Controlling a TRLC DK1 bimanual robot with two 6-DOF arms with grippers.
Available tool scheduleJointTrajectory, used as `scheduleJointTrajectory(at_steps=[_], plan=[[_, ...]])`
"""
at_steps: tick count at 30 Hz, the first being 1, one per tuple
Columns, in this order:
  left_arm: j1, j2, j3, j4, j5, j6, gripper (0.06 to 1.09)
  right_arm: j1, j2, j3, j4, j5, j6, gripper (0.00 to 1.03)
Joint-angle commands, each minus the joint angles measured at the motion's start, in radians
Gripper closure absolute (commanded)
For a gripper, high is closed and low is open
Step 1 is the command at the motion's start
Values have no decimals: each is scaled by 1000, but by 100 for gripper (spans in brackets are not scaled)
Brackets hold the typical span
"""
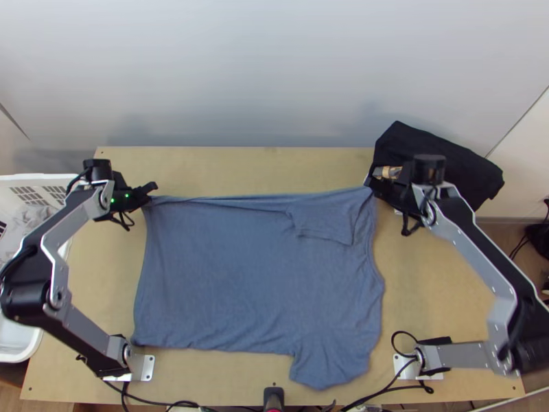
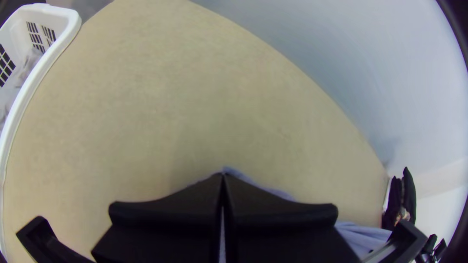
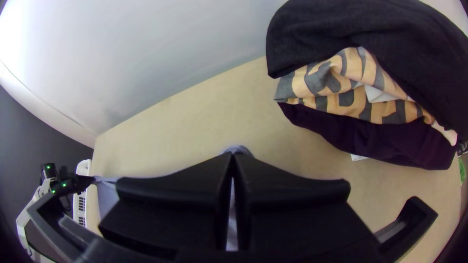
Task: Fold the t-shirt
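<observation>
Top view: t-shirt on table

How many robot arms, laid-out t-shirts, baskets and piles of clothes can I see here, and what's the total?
Robot arms: 2 (left arm, right arm)
Blue t-shirt: 1
White basket: 1
Pile of clothes: 1
Total: 5

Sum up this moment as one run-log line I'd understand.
T-shirt: spread, far sleeve turned inward | left tool: shut on far left corner | right tool: shut on far right corner | clothes pile: far right
</observation>
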Motion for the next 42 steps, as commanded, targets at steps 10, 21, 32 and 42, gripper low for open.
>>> scheduleJointTrajectory(at_steps=[10,21,32,42], plan=[[12,325,423,-198,-65,8,105,-22,383,408,-258,50,38,100],[4,518,748,-494,-117,12,105,-45,523,619,-363,65,37,100],[-14,501,909,-776,-73,2,105,-4,509,698,-636,64,68,100],[-10,417,909,-844,33,-21,105,60,446,615,-700,62,95,100]])
